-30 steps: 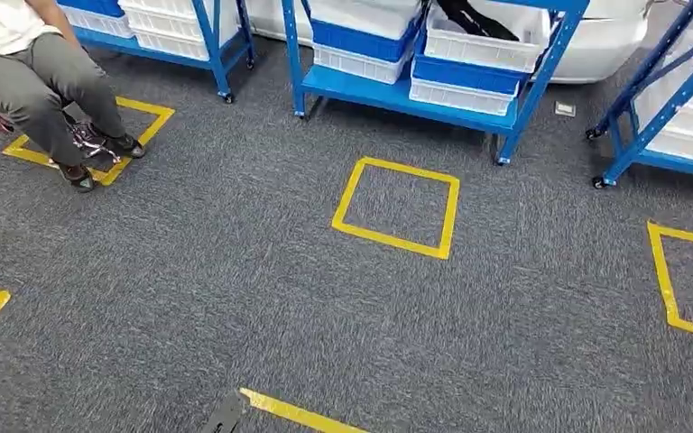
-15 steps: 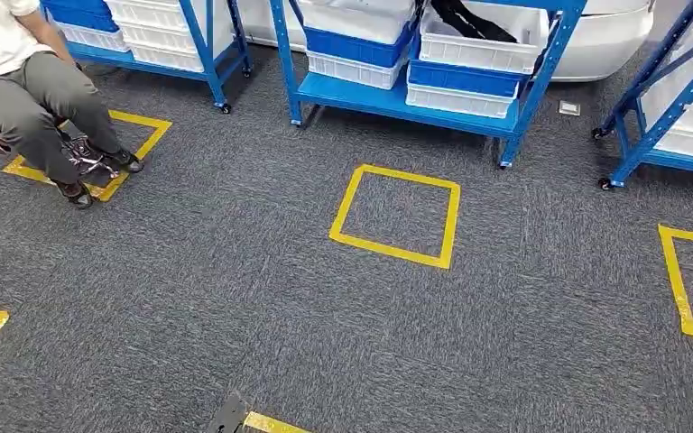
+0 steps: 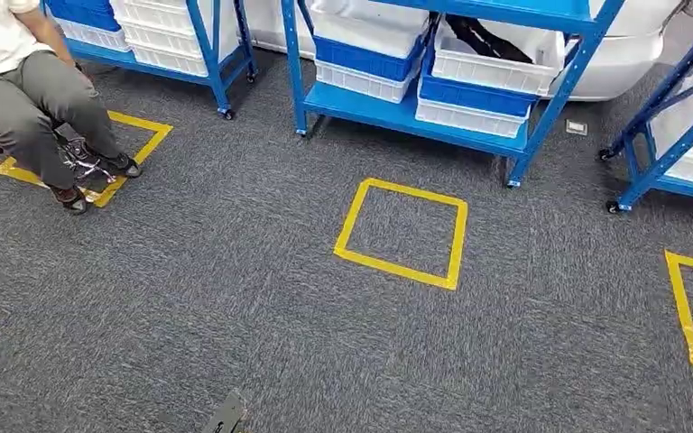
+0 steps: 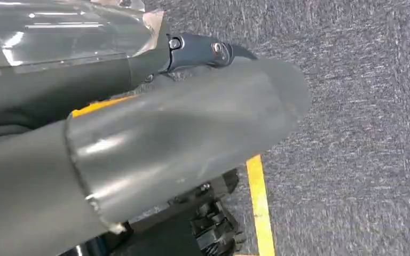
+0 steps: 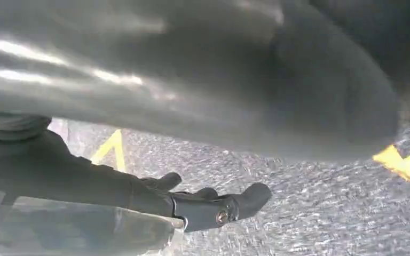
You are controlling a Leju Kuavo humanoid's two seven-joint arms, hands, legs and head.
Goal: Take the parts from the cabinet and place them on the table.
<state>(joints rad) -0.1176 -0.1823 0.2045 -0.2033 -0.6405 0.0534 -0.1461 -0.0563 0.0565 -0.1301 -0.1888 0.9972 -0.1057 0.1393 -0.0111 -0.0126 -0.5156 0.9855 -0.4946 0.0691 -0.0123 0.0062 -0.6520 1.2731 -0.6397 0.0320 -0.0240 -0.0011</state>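
Note:
A blue shelf cabinet [image 3: 388, 110] stands ahead on the grey carpet, with stacked white bins [image 3: 492, 65] and blue bins [image 3: 361, 54] on it. A black part [image 3: 478, 36] lies in the upper white bin on the right. My left hand [image 4: 192, 138] hangs above the carpet, its dark fingers [image 4: 197, 50] stretched out and apart from the thumb, with nothing between them. My right hand [image 5: 192, 96] hangs the same way, its fingers [image 5: 219, 208] straight and holding nothing. A clear glossy film lies behind the fingers of both hands.
A yellow tape square [image 3: 352, 225] marks the carpet in front of the cabinet. A seated person [image 3: 27, 90] is at the far left on another yellow square. More blue racks stand at the back left [image 3: 209, 45] and at the right [image 3: 663, 158].
The whole picture has shifted down and the cabinet looks nearer, so the camera has moved toward it. The seated person has stayed in place.

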